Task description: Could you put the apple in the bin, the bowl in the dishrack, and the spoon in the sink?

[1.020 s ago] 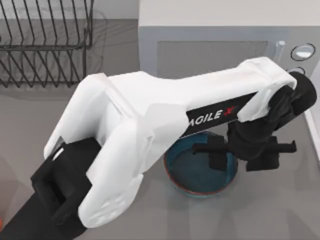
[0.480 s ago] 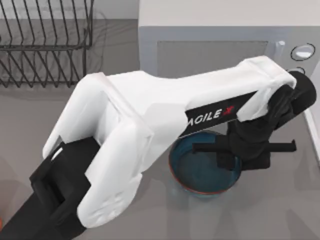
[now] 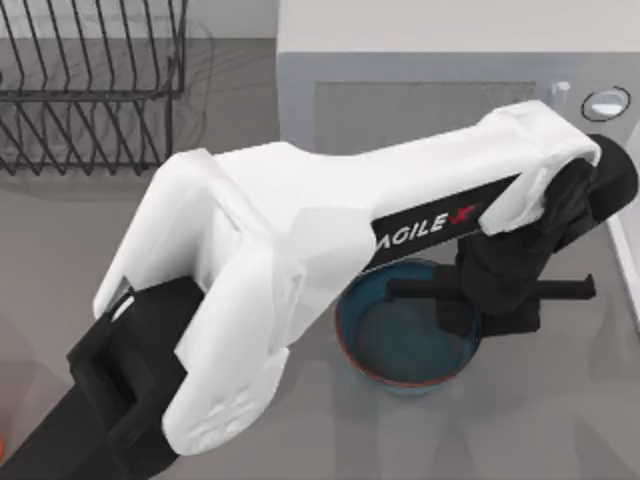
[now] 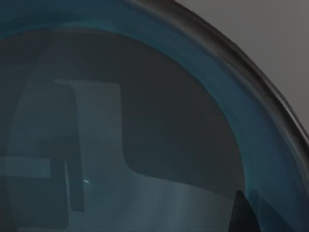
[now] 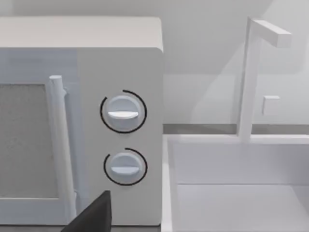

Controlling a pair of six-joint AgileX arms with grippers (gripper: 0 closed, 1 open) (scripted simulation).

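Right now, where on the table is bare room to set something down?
Bare grey table lies right of the bowl toward the near edge, and in a strip between the dishrack and the left arm. It is crowded in front of the microwave, where the left gripper hangs over the bowl.

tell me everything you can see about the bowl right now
The bowl is round and deep, glazed teal-blue with a thin reddish-brown rim, its glossy inside reflecting shapes in the left wrist view. It sits upright on the grey table, just in front of the white microwave, toward the table's right. The left arm reaches across it, and the left hand is at its far right rim; a firm grip cannot be confirmed.
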